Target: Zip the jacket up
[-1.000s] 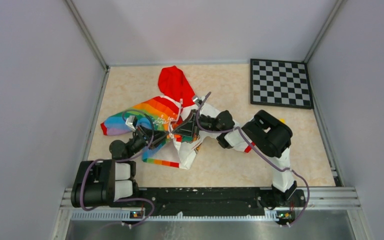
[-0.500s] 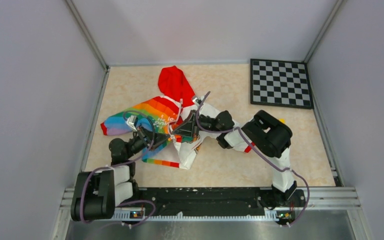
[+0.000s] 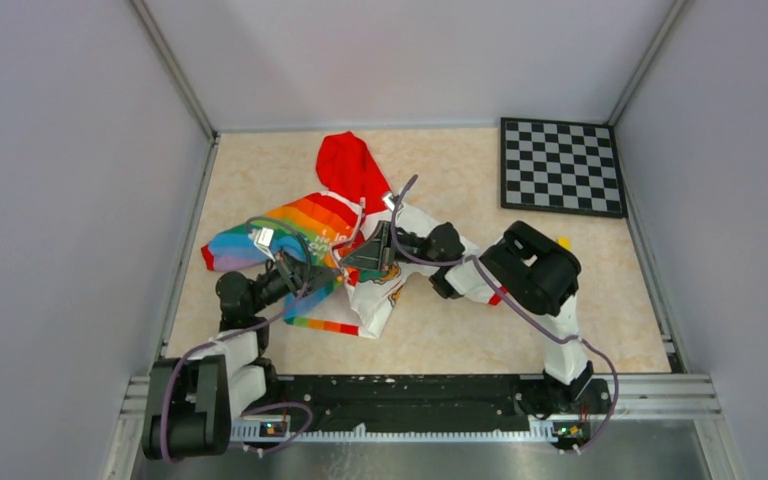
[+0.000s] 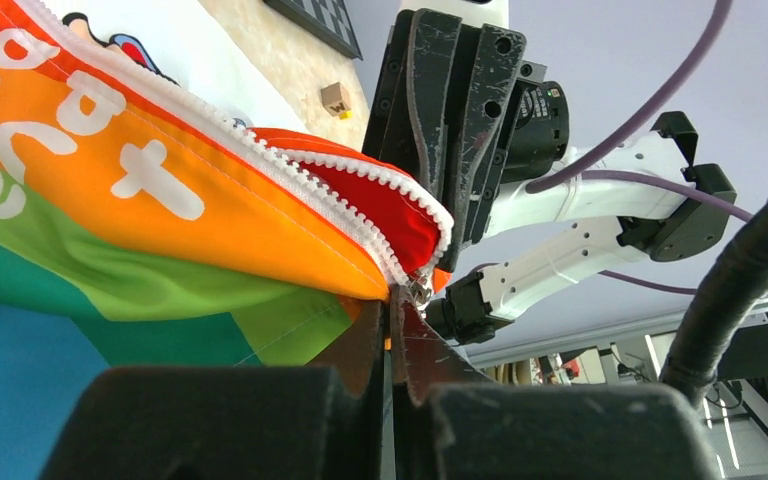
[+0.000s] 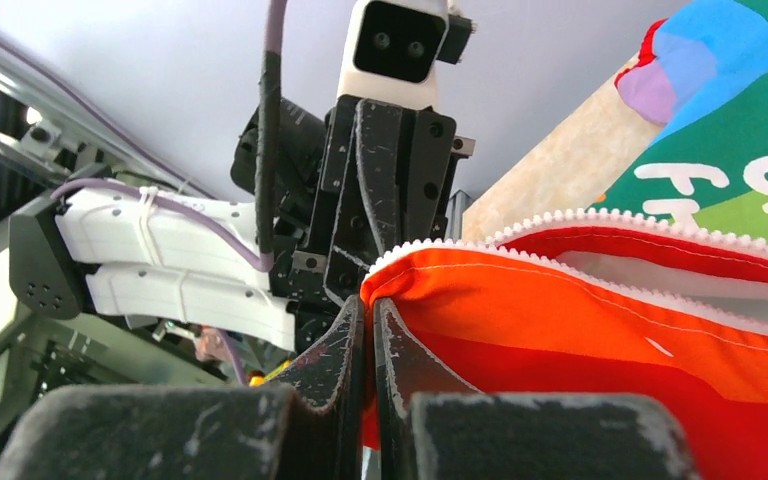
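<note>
Jacket: the jacket [image 3: 305, 222] lies left of the table's [image 3: 460, 335] middle. Its red hood [image 3: 348, 165] points to the far edge and the rainbow half to the left edge, and the open hem is raised between both arms.
Change: the jacket has kept its place. The left arm's [image 3: 245, 295] shoulder has swung back to the near edge, and the right arm [image 3: 535, 270] has edged slightly left.
Left jaws: pinched tight on the orange hem, right at the slider [image 4: 417, 291].
Right jaws: pinched tight on the orange hem edge under the teeth [image 5: 560, 225].
Left arm pose: low, forearm reaching right.
Right arm pose: folded, forearm reaching left, with the two sets of jaws nearly meeting.
</note>
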